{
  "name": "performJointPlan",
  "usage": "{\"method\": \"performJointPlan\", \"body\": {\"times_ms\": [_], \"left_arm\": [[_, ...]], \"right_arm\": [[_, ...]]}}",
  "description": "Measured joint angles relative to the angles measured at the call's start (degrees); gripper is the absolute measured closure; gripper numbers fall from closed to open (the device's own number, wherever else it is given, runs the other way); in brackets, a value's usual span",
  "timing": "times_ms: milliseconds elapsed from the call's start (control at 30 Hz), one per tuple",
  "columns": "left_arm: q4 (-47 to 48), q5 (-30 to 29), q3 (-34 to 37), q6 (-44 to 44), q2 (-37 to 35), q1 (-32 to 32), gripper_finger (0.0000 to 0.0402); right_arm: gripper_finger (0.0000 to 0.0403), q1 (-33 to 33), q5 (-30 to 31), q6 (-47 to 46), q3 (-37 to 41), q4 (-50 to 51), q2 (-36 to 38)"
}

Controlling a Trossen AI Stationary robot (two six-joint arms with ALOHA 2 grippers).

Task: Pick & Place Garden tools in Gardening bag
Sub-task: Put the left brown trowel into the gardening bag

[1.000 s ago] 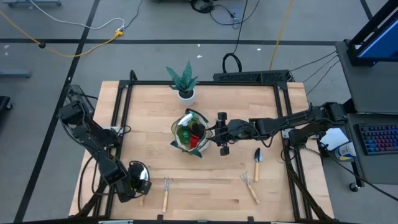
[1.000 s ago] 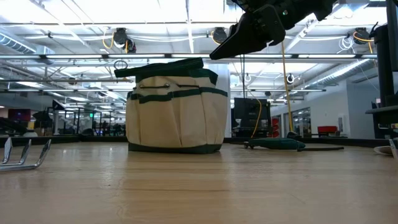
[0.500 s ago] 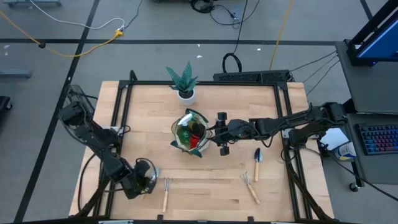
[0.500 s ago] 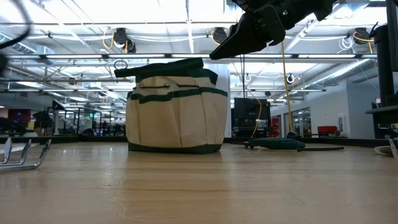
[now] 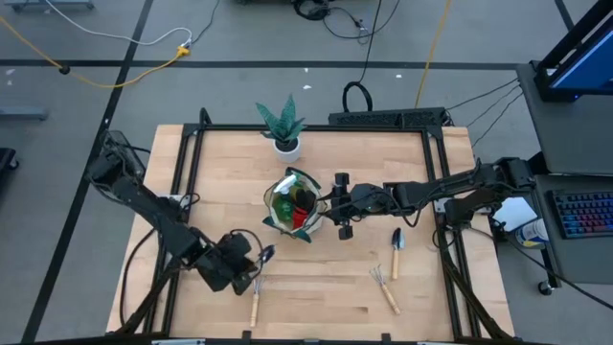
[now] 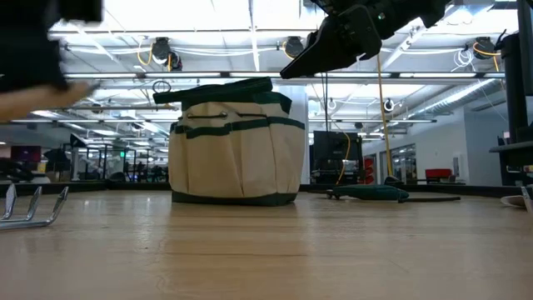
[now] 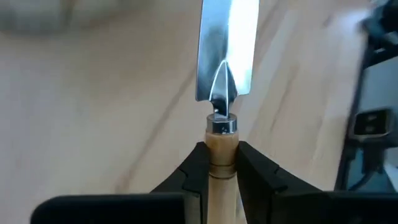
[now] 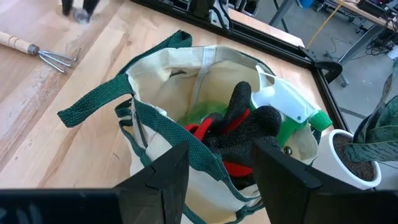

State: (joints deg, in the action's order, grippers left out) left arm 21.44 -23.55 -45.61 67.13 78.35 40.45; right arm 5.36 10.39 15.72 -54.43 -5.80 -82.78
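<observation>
Left claw (image 7: 217, 165) clamps the trowel (image 7: 225, 56) by its wooden handle. Right claw (image 8: 214, 168) hangs open over the gardening bag (image 8: 180, 112).

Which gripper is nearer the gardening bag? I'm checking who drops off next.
Right. The right gripper hangs open just beside the gardening bag. The left gripper is farther off toward the table's front edge, shut on a trowel.

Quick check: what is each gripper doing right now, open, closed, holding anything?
Left gripper: closed on the wooden-handled metal trowel.
Right gripper: open, empty, above the beige fabric gardening bag.
</observation>
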Motion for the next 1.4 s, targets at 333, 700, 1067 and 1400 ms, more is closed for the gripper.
{"method": "performJointPlan", "body": {"times_ms": [333, 700, 1067, 1400], "left_arm": [[-0.5, -9.1, -9.6, -40.3, -2.3, -7.1, 0.0330], [-9.0, -6.7, -11.6, -71.1, -2.3, -20.8, 0.0327], [-8.6, 4.6, -11.6, -76.8, 2.6, -30.7, 0.0326], [-4.4, 4.6, -11.6, -78.5, 3.1, -33.6, 0.0325]], "right_arm": [[0.0236, 0.0, -3.0, 0.0, 0.0, 0.0, 0.0], [0.0236, 0.0, -10.5, 0.0, 0.0, -0.2, 0.0], [0.0236, 0.0, -10.5, 3.1, 0.0, -1.8, 0.0], [0.0236, -0.5, -10.7, 12.6, 0.1, -4.3, -2.3]]}}
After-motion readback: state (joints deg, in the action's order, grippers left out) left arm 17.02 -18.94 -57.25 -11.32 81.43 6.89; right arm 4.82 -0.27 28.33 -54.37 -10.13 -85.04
